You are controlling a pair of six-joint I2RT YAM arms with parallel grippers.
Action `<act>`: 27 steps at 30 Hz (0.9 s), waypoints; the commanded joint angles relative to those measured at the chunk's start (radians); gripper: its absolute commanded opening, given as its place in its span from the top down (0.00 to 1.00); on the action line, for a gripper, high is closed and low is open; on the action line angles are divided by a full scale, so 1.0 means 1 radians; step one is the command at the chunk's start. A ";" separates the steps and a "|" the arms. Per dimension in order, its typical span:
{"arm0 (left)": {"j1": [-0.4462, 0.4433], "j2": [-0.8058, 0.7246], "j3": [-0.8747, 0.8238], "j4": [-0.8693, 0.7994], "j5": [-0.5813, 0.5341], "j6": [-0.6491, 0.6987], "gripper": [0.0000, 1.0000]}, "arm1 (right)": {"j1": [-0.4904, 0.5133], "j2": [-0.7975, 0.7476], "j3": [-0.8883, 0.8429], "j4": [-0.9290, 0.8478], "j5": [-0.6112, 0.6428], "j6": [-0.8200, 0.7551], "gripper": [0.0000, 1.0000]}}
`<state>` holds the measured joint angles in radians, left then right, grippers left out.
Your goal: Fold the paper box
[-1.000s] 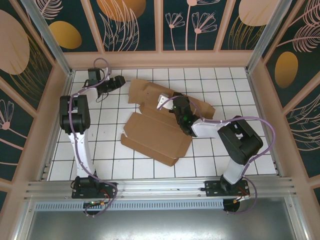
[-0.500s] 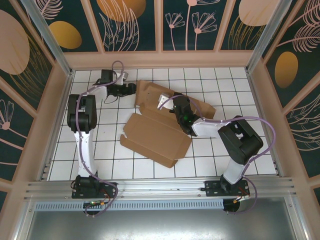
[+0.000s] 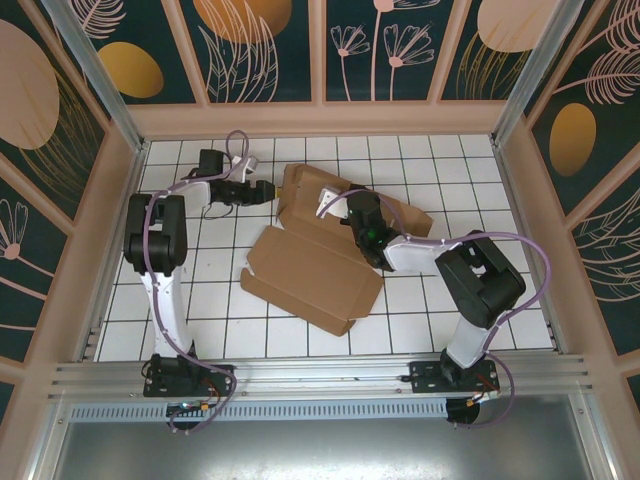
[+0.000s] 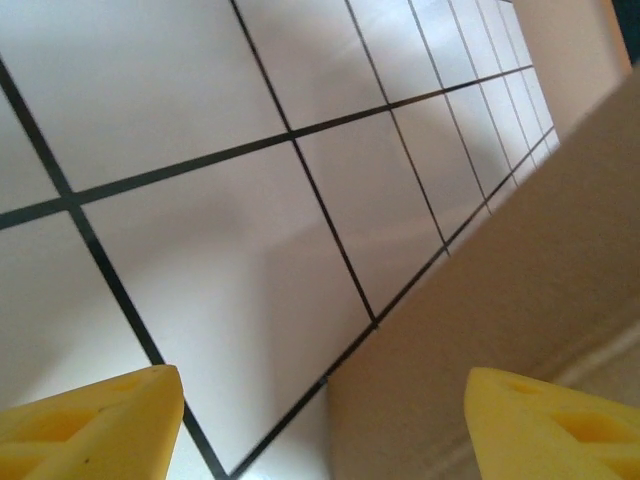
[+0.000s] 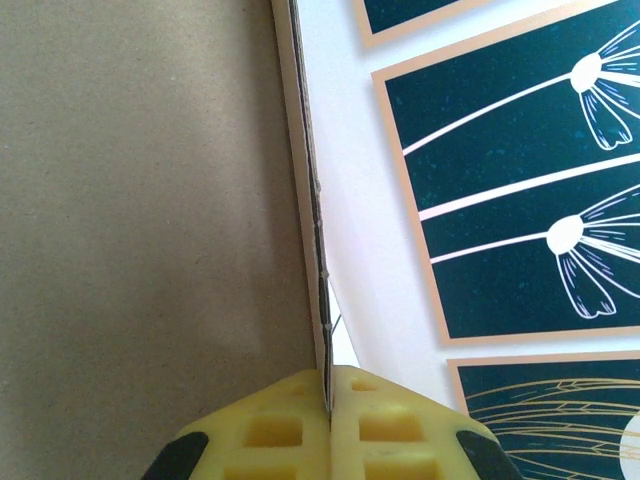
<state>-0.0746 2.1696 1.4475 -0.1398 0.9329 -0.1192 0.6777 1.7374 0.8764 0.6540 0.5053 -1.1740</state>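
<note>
My right fingers (image 5: 270, 430) clench an edge of the paper box (image 3: 310, 265) mid-frame; my left fingers (image 4: 90, 420) gape beside its upper-left flap.

The box (image 3: 310, 268) lies opened out around the middle of the white tiled table (image 3: 470, 165), with its big flat panel toward the near edge. The left gripper (image 3: 268, 190) is low, toward the far-left corner, just beside the box's far flap. The right gripper (image 3: 345, 207) is at the raised middle flap.
</note>
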 commanded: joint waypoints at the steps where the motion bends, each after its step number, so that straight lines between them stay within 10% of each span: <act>1: -0.016 -0.029 -0.027 0.034 0.023 0.043 0.25 | 0.006 0.011 0.018 0.054 0.026 -0.004 1.00; 27: -0.028 -0.094 -0.128 0.137 0.114 0.149 0.19 | 0.046 0.031 0.022 0.085 0.085 -0.069 1.00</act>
<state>-0.0975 2.0792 1.2999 -0.0261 1.0168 0.0006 0.7116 1.7512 0.8764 0.6994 0.5724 -1.2480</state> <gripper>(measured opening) 0.807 0.049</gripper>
